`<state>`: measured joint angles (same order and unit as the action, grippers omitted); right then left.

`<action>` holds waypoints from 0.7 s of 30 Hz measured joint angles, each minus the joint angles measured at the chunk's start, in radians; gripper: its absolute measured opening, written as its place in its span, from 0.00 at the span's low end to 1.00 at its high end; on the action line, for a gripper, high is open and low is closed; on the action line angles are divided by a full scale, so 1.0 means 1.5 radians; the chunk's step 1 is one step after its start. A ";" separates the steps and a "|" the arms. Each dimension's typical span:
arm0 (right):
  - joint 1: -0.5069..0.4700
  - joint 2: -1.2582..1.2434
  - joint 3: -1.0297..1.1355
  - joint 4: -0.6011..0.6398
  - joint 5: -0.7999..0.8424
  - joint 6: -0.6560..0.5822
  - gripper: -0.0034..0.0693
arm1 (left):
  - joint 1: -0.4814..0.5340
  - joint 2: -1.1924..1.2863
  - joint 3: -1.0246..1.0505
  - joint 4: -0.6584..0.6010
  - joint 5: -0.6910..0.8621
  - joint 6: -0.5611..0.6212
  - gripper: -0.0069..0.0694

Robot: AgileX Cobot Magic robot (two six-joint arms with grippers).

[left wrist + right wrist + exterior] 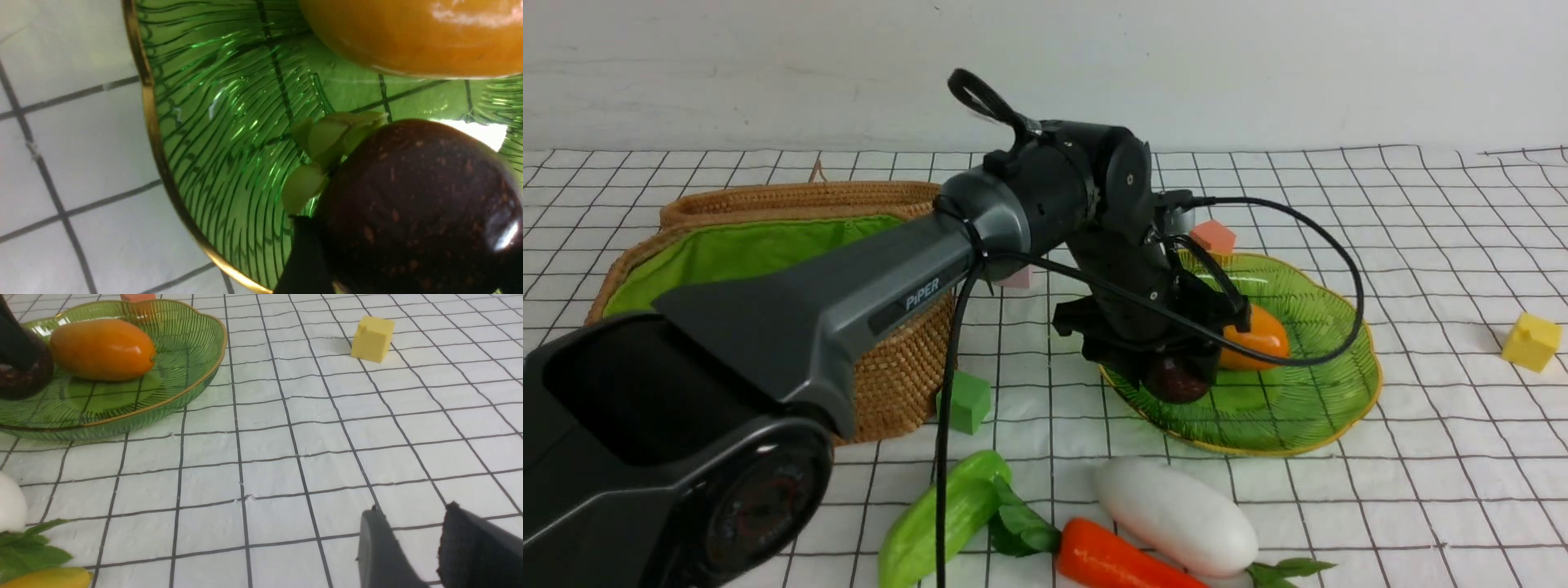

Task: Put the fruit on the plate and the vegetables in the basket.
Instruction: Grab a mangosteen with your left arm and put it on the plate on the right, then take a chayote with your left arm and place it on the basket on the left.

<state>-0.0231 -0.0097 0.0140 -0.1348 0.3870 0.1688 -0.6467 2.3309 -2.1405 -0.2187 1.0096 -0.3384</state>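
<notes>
Table under a white cloth ruled with a black grid, toys and dishes spread over it.
The wicker basket sits toward the left edge and the green plate right of the middle, apart from it. A green cube stands just beside the basket's near wall, a salmon cube behind the plate toward the far edge, and a yellow cube near the right edge. Along the near edge lie the cucumber, carrot and radish, close together.

L gripper low, jaws on dark ball; R gripper ajar.
</notes>
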 joint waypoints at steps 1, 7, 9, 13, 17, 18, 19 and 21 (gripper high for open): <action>0.000 0.000 0.000 0.000 0.000 0.000 0.38 | -0.001 0.001 -0.002 0.000 0.000 -0.001 0.81; 0.000 0.000 0.000 0.000 0.000 0.000 0.38 | -0.001 -0.003 -0.003 0.007 0.021 -0.003 0.97; 0.000 0.000 0.000 0.000 0.000 0.000 0.38 | -0.001 -0.005 -0.003 0.012 0.031 -0.003 0.97; 0.000 0.000 0.000 0.000 0.000 0.000 0.38 | -0.001 -0.038 -0.003 0.059 0.119 0.016 0.96; 0.000 0.000 0.000 0.000 0.000 0.000 0.38 | -0.001 -0.121 0.029 0.102 0.141 0.054 0.93; 0.000 0.000 0.000 0.000 0.000 0.000 0.38 | -0.001 -0.155 0.050 0.109 0.142 0.066 0.92; 0.000 0.000 0.000 0.000 0.000 0.000 0.38 | -0.001 -0.207 0.083 0.121 0.144 0.081 0.89; 0.000 0.000 0.000 0.000 0.000 0.000 0.38 | -0.001 -0.268 0.128 0.139 0.146 0.090 0.87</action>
<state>-0.0231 -0.0097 0.0140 -0.1348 0.3870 0.1688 -0.6486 1.9289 -1.9487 -0.0102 1.2283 -0.2028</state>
